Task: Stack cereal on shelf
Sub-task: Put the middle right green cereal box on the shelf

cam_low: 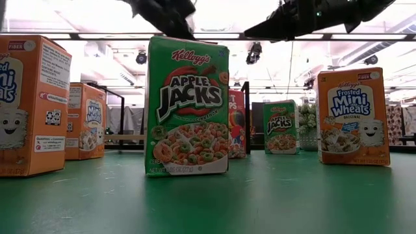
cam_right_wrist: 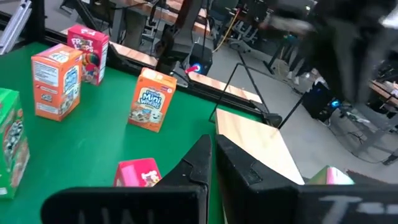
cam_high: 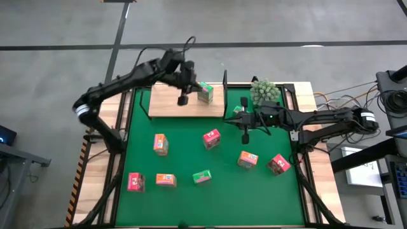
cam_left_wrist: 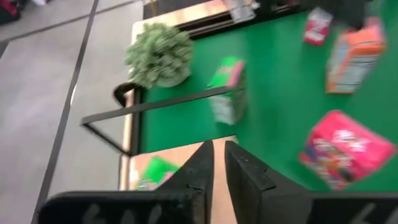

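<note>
Overhead first. From the high view I see the left gripper (cam_high: 184,95) over the wooden shelf (cam_high: 166,102) in the upper middle of the frame, just beside a green cereal box (cam_high: 205,93) already on the board. Its fingers look nearly together with nothing between them. The right gripper (cam_high: 245,130) hangs right of centre, below the small bushy plant (cam_high: 264,91), clenched and empty. Boxes wait on the green mat (cam_high: 184,159): orange at middle left (cam_high: 161,144), pink-red at centre (cam_high: 212,138), pink-red lower left (cam_high: 136,182), orange beside it (cam_high: 166,180), green lower centre (cam_high: 201,177), orange (cam_high: 248,159) and pink-red (cam_high: 279,164) at right.

Low view: an Apple Jacks box (cam_low: 188,107) stands upright mid-frame, Frosted Mini Wheats boxes (cam_low: 353,117) either side; both arms show only as dark shapes along the top edge.

Left wrist view: the fingers (cam_left_wrist: 199,174) stand close, a thin gap between, holding nothing; shelf board beneath, a green box (cam_left_wrist: 227,90) blurred beyond the black bracket.

Right wrist view: fingers (cam_right_wrist: 202,162) pressed together, empty, over the mat by the shelf's end (cam_right_wrist: 255,140).

My read: one box is placed and the left arm is clear of it. Next pick is the green box on the shelf; the left arm must spread its fingers first and come down square on it.
</note>
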You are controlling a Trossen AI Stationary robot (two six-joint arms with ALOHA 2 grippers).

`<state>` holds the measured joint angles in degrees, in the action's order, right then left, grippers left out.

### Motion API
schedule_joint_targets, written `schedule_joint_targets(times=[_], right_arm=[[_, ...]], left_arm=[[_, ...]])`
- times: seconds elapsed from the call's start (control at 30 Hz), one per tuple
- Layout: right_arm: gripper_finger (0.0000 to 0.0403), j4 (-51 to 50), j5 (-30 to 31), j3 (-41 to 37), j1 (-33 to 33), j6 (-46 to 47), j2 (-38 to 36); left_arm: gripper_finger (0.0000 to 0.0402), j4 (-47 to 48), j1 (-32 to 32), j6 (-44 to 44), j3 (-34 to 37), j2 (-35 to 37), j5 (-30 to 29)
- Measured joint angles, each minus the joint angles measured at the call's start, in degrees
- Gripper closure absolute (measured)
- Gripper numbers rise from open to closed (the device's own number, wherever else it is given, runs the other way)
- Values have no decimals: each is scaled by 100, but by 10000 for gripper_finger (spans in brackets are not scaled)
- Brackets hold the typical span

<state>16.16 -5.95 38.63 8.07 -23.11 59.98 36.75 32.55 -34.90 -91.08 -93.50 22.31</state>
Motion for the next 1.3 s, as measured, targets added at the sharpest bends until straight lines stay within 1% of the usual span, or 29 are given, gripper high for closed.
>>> schedule_joint_targets(times=[0.1,0.2,0.37,0.47,0.57,0.63,0.7,0.83,0.93,1.0,1.07,1.3], right_arm=[[390,-5,-4,-134,1,22,-110],[390,-15,-1,-264,52,21,-245],[390,-2,-1,-397,156,121,-422],[390,-8,0,-463,213,155,-456],[390,-7,0,-510,276,163,-481],[390,-2,14,-528,286,168,-478],[390,-7,10,-533,302,169,-477],[390,-6,6,-533,313,223,-476],[390,-6,6,-533,313,225,-476],[390,-6,6,-533,313,222,-476],[390,-6,6,-533,313,212,-476],[390,-4,6,-535,313,144,-474]], left_arm=[[338,137,248,-48,-420,-520,419],[298,283,411,-62,-861,-957,789],[223,621,528,-209,-1506,-1618,841],[191,1132,520,-445,-1926,-1906,867],[186,1742,443,-510,-2420,-2114,874],[198,2202,381,-599,-2682,-2211,866],[222,2486,298,-750,-2812,-2289,824],[278,2382,168,-864,-2770,-2338,318],[290,2272,163,-848,-2738,-2338,179],[281,2257,171,-839,-2728,-2338,164],[260,2259,196,-833,-2694,-2338,162],[148,1863,292,-829,-2469,-2343,99]])
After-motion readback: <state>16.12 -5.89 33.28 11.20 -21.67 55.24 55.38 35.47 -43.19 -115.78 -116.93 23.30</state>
